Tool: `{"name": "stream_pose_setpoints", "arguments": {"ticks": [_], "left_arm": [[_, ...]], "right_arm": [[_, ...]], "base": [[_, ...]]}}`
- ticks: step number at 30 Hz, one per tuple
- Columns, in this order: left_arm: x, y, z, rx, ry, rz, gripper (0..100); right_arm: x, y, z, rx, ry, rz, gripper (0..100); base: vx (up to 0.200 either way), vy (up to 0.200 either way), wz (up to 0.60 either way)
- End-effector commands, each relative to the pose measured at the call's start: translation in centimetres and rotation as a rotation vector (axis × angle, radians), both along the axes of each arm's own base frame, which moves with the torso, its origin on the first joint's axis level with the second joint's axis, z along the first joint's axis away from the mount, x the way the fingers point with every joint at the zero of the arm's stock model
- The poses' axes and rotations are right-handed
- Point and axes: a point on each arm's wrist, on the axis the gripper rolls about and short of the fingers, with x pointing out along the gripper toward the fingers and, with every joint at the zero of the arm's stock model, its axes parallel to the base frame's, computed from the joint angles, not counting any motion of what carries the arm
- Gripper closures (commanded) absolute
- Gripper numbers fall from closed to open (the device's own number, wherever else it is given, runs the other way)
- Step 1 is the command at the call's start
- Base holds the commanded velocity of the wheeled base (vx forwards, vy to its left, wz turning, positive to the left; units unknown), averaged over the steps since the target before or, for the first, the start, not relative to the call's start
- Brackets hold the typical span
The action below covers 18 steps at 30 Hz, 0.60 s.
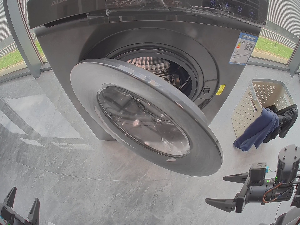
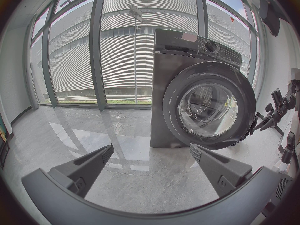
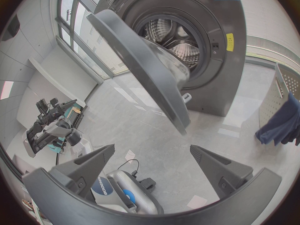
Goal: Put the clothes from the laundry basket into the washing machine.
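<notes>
Clothes: a blue garment (image 1: 257, 130) and a dark garment (image 1: 287, 118) touch side by side, draped over the near rim of the laundry basket (image 1: 250, 105). The blue one's end hangs down outside to the floor (image 1: 62, 178).
Why they lie so: hung over the rim, they likely offer loose folds that can be pinched from above without a reach inside.
Basket contents: both garments sit at the rim; the perforated inner wall behind them shows bare.
Basket place: on the floor just beside the right front corner of the washing machine (image 1: 125, 38), toward the floor's edge at the windows.
Machine: its round door (image 1: 200, 147) stands wide open, hinged on the robot's left and jutting out over the floor toward the robot.
Drum (image 1: 153, 64): the part visible through the port is bare ribbed metal, with no cloth in it.
Right pincer (image 1: 215, 189): spread wide and holding nothing, well above the floor, on the robot's side of the basket and apart from the clothes. It looks like the arm meant for the pick, being on the basket's side.
Left pincer (image 1: 25, 195): also spread wide and holding nothing, well above the floor at the robot's left, well apart from the basket, with the door between them.
Progress: nothing appears loaded yet; the first grasp is not yet made.
Risk: the door's free edge lies between basket and port, so a trailing garment could snag on it.
</notes>
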Motion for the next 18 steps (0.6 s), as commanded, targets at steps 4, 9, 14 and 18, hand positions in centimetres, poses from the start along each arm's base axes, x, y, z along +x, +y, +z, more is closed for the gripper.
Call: {"name": "stream_pose_setpoints", "arguments": {"ticks": [4, 9, 14, 18], "left_arm": [[0.0, 0.0, -0.5, 0.0, 0.003, 0.0, 0], [0.0, 0.0, -0.5, 0.0, 0.003, 0.0, 0], [0.0, 0.0, -0.5, 0.0, 0.003, 0.0, 0], [0.0, 0.0, -0.5, 0.0, 0.003, 0.0, 0]], "right_arm": [[-0.5, -3.7, -1.7, -0.061, 0.029, -0.208, 0], [0.6, -4.6, -1.7, -0.073, 0.029, -0.295, 0], [4.0, -4.0, -0.7, -0.074, 0.01, -0.338, 0], [6.2, -2.9, 0.2, -0.053, -0.013, -0.332, 0]], "base": [[0.0, 0.0, 0.0], [0.0, 0.0, 0.0], [0.0, 0.0, 0.0], [0.0, 0.0, 0.0]]}}
